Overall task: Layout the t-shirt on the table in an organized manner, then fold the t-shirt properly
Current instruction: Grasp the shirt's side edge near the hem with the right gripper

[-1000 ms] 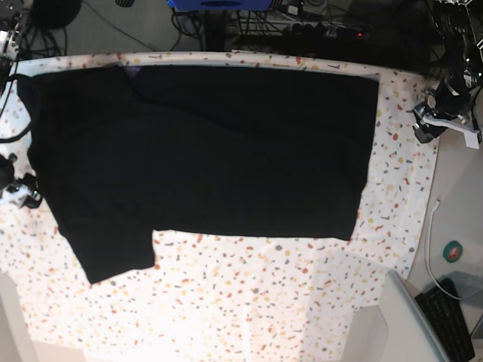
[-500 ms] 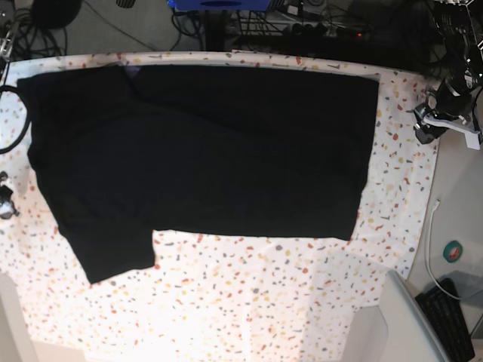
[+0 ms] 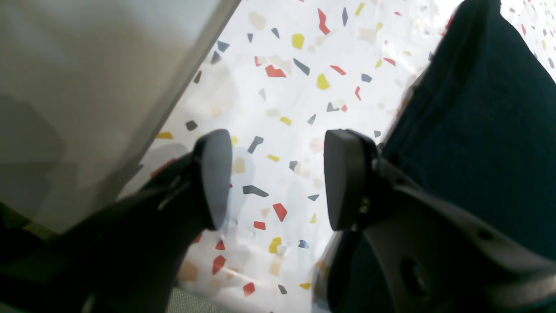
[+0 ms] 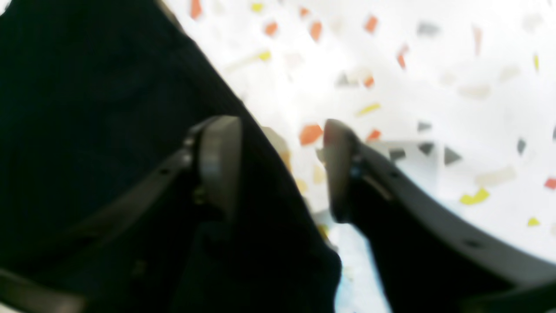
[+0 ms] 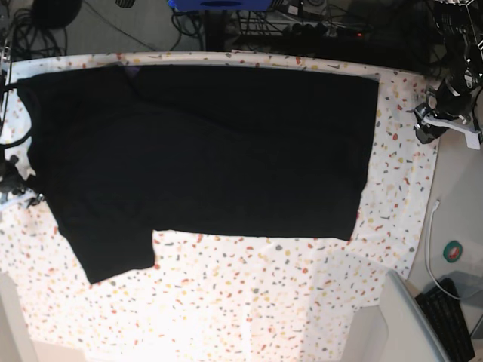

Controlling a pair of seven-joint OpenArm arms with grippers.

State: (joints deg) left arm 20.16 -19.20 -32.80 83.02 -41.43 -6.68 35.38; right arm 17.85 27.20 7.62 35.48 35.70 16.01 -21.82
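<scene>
The black t-shirt (image 5: 226,151) lies spread flat on the flecked white table (image 5: 249,294), one sleeve pointing toward the near left. My left gripper (image 5: 424,128) hangs off the shirt's right edge; in the left wrist view it (image 3: 278,178) is open over bare table (image 3: 282,87), with the shirt (image 3: 478,130) beside its right finger. My right gripper (image 5: 15,187) is at the shirt's left edge. In the right wrist view it (image 4: 280,167) is open and straddles the shirt's hem (image 4: 108,130): the left finger is over cloth, the right over table (image 4: 456,65).
The table's right edge (image 5: 434,181) runs close to my left gripper. Beyond it a white cable (image 5: 430,241), a round green thing (image 5: 454,251), a keyboard (image 5: 453,320) and a grey panel (image 5: 407,324) are at the lower right. Cables and gear line the back.
My right gripper drew back to the left edge of the base view, then came back up against the shirt's left hem. The shirt and the left arm have hardly moved.
</scene>
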